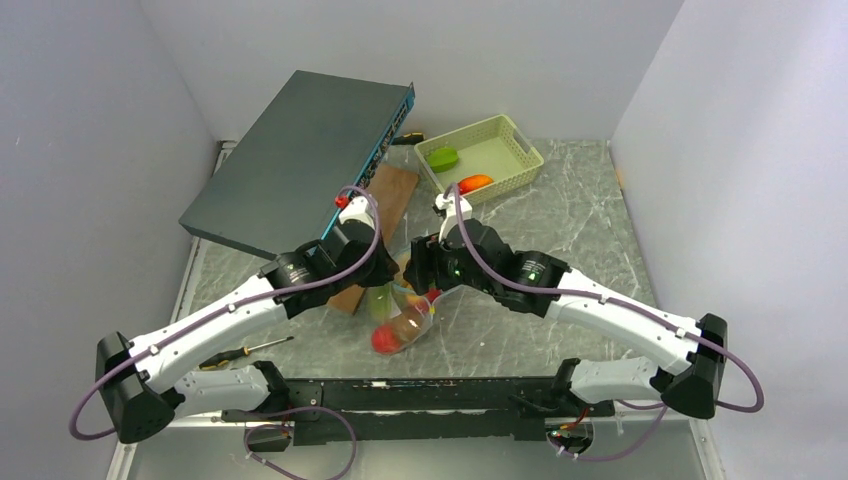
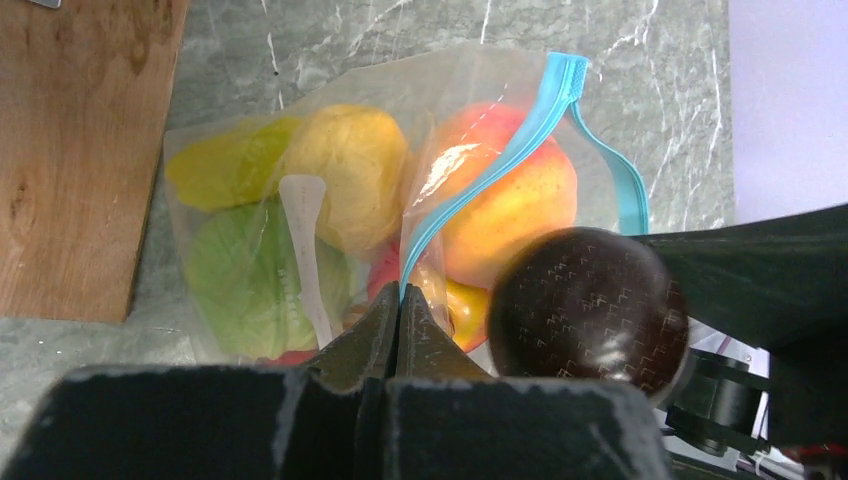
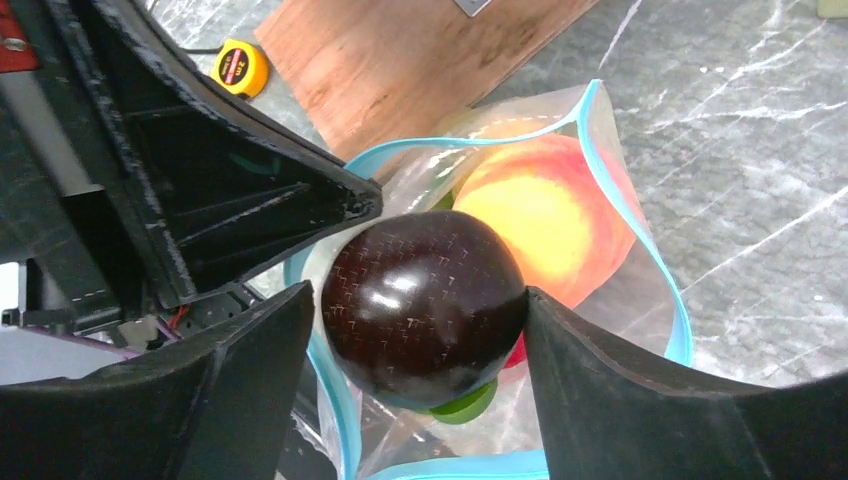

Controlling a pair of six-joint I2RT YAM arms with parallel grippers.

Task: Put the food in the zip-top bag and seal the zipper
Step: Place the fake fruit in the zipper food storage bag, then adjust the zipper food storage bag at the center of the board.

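The clear zip-top bag (image 1: pixel 405 322) lies between the arms and holds a yellow fruit (image 2: pixel 345 170), a light green one (image 2: pixel 245 275) and an orange-red peach (image 2: pixel 515 195). My left gripper (image 2: pixel 400 300) is shut on the bag's teal zipper (image 2: pixel 490 160) and holds one side of the mouth. My right gripper (image 3: pixel 425 310) is opening around a dark purple fruit (image 3: pixel 425 300), just over the open mouth. That fruit also shows in the left wrist view (image 2: pixel 590 310). A green piece (image 1: pixel 443 158) and an orange piece (image 1: pixel 476 183) lie in the basket.
A pale green lattice basket (image 1: pixel 525 145) stands at the back. A large dark flat box (image 1: pixel 300 160) leans at the back left over a wooden board (image 1: pixel 385 205). A screwdriver (image 1: pixel 245 350) lies near the left arm. A yellow tape measure (image 3: pixel 241 68) sits by the board.
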